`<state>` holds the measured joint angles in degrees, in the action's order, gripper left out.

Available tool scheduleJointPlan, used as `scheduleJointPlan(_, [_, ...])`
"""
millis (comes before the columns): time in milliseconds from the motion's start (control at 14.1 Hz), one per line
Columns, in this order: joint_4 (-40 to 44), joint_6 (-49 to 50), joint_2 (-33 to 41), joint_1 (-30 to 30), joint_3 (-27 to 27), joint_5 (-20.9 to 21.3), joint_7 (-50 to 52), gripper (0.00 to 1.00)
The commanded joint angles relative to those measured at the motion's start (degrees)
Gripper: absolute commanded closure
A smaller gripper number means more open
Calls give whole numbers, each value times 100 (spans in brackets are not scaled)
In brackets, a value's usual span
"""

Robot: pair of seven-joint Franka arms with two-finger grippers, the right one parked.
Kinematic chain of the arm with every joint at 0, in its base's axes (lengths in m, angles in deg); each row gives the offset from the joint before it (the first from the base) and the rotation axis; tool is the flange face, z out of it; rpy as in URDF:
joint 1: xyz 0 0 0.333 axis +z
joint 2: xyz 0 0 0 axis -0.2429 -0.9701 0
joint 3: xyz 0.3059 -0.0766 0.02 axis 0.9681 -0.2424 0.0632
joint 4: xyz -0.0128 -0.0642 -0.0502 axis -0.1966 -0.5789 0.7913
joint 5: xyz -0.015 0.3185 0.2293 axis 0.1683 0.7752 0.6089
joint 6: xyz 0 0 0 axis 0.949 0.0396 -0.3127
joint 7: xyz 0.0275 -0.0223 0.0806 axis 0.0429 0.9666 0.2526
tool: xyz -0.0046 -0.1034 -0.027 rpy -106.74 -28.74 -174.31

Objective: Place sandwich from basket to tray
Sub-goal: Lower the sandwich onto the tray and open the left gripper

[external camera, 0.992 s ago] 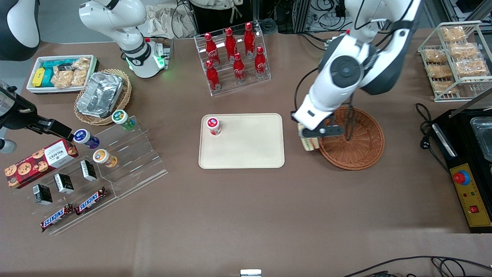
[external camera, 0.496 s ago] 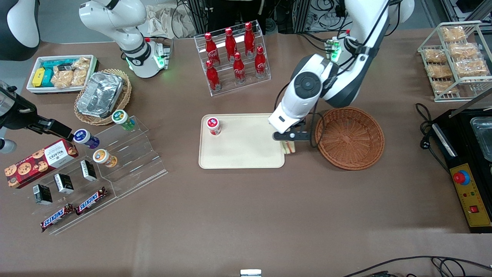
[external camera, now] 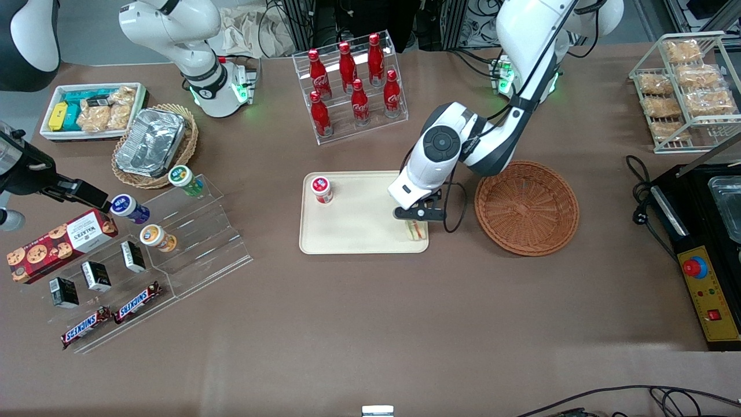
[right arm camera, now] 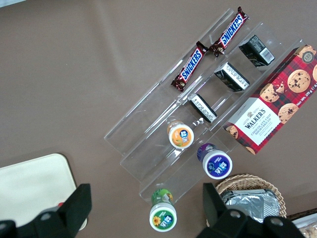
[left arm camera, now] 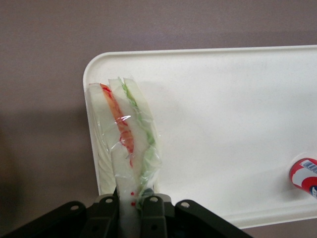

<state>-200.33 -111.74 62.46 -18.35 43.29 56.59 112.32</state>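
My left gripper [external camera: 418,223] is shut on the sandwich [external camera: 417,230], a plastic-wrapped white wedge with red and green filling. I hold it over the corner of the cream tray [external camera: 359,231] that is nearest the front camera and the reddish-brown wicker basket [external camera: 527,207]. In the left wrist view the sandwich [left arm camera: 126,139] sticks out from between the gripper's [left arm camera: 130,206] black fingers [left arm camera: 154,213], over the tray's rounded corner [left arm camera: 96,74]. The basket holds nothing.
A small red-capped jar [external camera: 322,189] stands on the tray's corner toward the parked arm. A rack of red cola bottles [external camera: 350,87] stands farther from the front camera than the tray. A black appliance [external camera: 709,243] sits at the working arm's end.
My gripper has carried the sandwich from the basket's rim sideways to over the tray's corner, and the arm has swung with it. The basket is left empty.
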Motion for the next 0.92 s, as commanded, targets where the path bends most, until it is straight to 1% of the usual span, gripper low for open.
scheduleJointPlan(0, [54,-214,-148,-90,38,-10,-39,100])
scheduleJointPlan(71, [54,-267,-192,-125,38,-1,-39,100])
scheduleJointPlan(142, [45,-285,-192,-143,38,-1,-22,84])
scheduleJointPlan(213, [36,-276,-192,-135,47,-1,-30,45])
scheduleJointPlan(283, [27,-276,-192,-134,55,7,-39,13])
scheduleJointPlan(354, [27,-276,-183,-126,64,-1,13,1])
scheduleJointPlan(496, [27,-163,-52,-56,90,-1,58,1])
scheduleJointPlan(567, [53,82,114,32,117,-10,58,1])
scheduleJointPlan(709, [307,793,396,426,99,-10,-12,1])
scheduleJointPlan(850, [458,1216,694,830,99,-10,-82,1])
